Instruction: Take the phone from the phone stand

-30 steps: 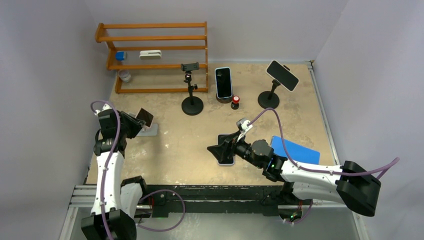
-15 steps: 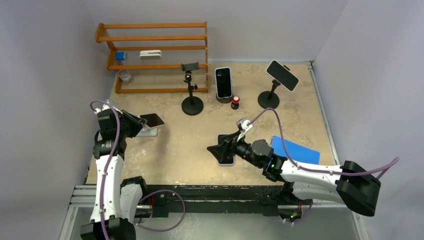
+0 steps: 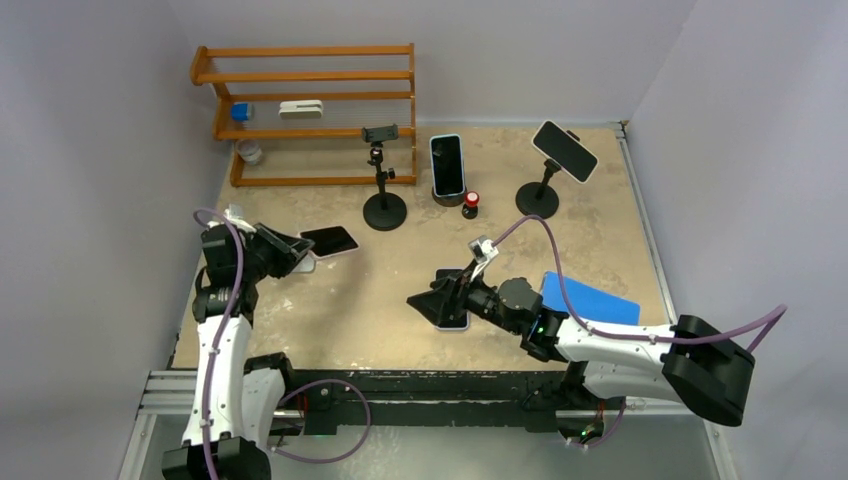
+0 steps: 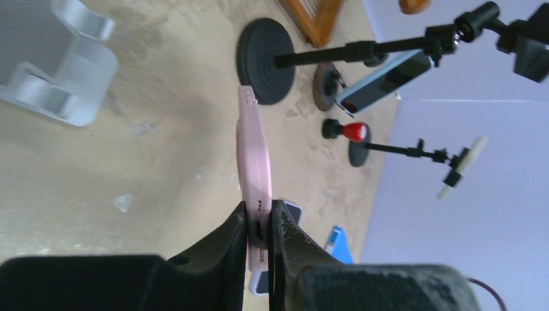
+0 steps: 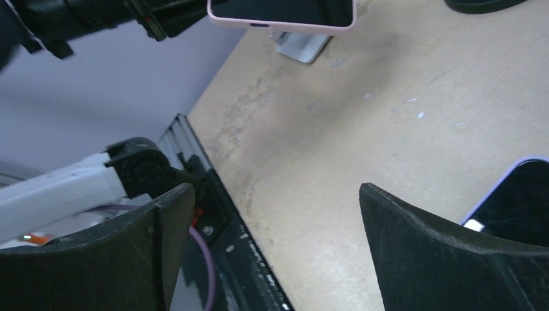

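A pink-cased phone (image 3: 330,241) hangs above the table just right of the silver phone stand (image 3: 303,266), apart from it. My left gripper (image 3: 291,251) is shut on the phone's near end. In the left wrist view the phone (image 4: 252,149) shows edge-on between the fingers of my left gripper (image 4: 259,223), and the empty stand (image 4: 58,84) lies at the upper left. My right gripper (image 3: 425,300) stands open and empty at the table's centre front. The right wrist view has my right gripper (image 5: 275,191) well above bare table, the pink phone (image 5: 281,13) and the stand (image 5: 301,44) far ahead.
Another phone (image 3: 452,318) lies flat under the right gripper, beside a blue pad (image 3: 590,300). Along the back stand a wooden rack (image 3: 305,110), an empty black tripod stand (image 3: 383,195), a phone on a round base (image 3: 447,165), a red knob (image 3: 470,205) and a phone on a tripod (image 3: 563,150).
My left gripper has carried the pink phone rightward off the silver stand and turned it flatter. The right arm has edged slightly left, still open.
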